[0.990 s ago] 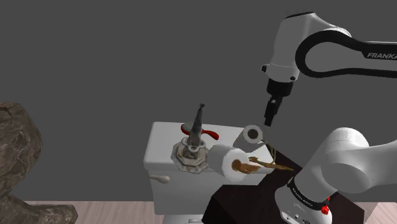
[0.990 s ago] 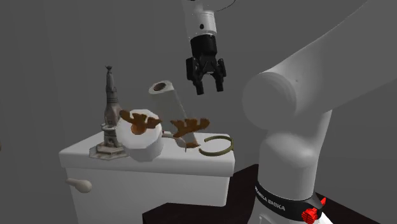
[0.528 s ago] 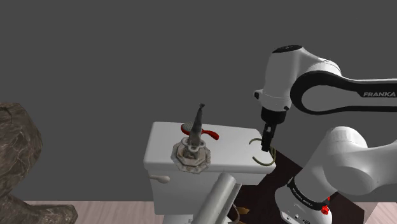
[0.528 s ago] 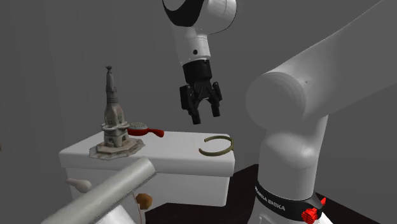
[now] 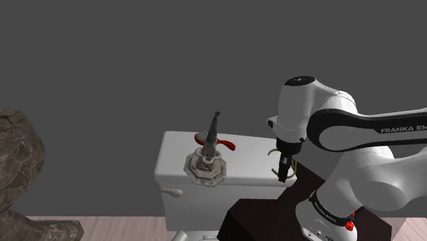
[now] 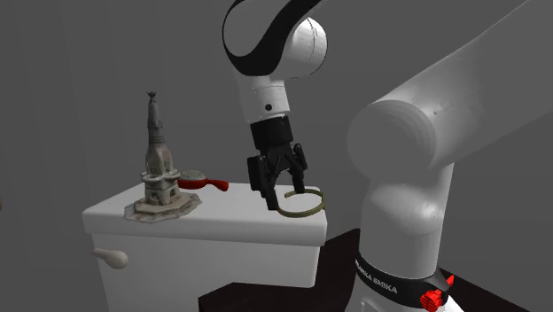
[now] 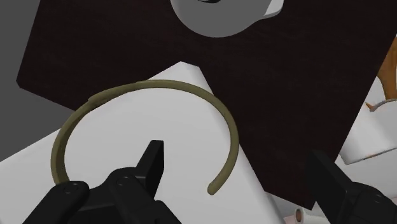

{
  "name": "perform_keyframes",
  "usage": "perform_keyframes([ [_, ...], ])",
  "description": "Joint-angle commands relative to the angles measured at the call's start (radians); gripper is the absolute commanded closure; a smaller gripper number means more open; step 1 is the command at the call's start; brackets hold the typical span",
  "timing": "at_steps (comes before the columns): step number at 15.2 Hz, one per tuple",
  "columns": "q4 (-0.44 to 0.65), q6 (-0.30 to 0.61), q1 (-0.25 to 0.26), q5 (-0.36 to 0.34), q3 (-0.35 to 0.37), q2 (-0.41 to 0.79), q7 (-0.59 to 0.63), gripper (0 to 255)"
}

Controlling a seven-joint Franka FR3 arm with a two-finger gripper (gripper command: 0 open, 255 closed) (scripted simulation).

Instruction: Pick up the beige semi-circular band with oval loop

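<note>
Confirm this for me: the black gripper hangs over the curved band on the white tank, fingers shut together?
Not shut: the wrist view shows the gripper over the curved band on the white tank with its fingers apart, open.

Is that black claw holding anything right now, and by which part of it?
Nothing is held. The jaws stand open just above the olive-beige band, which lies flat on the white toilet tank; neither jaw touches it.
</note>
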Motion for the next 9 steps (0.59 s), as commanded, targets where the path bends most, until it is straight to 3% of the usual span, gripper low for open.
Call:
perform_keyframes([
  [1, -0.019, 0.039, 0.003, 0.007, 0.006, 0.02, 0.002, 0],
  [5, -0.042, 0.091, 0.005, 0.013, 0.013, 0.049, 0.003, 0],
  [6, -0.043, 0.093, 0.005, 0.014, 0.014, 0.05, 0.004, 255],
  [9, -0.046, 0.096, 0.004, 0.013, 0.013, 0.05, 0.002, 255],
])
